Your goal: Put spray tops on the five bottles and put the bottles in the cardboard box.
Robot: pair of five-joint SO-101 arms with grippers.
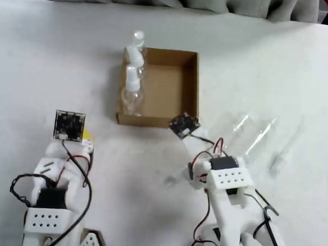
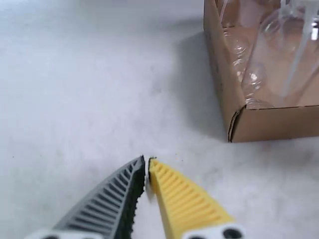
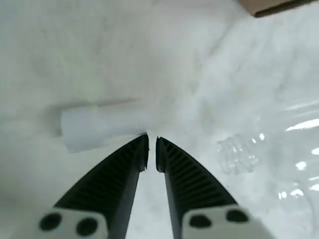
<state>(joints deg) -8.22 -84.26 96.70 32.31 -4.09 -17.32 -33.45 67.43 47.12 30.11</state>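
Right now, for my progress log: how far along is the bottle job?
Done: at least two capped bottles are inside the cardboard box. In hand: nothing; the right gripper sits shut beside a loose spray top and an uncapped bottle. Left: capping the clear bottles lying on the table, then boxing them.

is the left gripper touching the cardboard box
Apart. The left wrist view shows a stretch of bare table between the left gripper and the near corner of the cardboard box.
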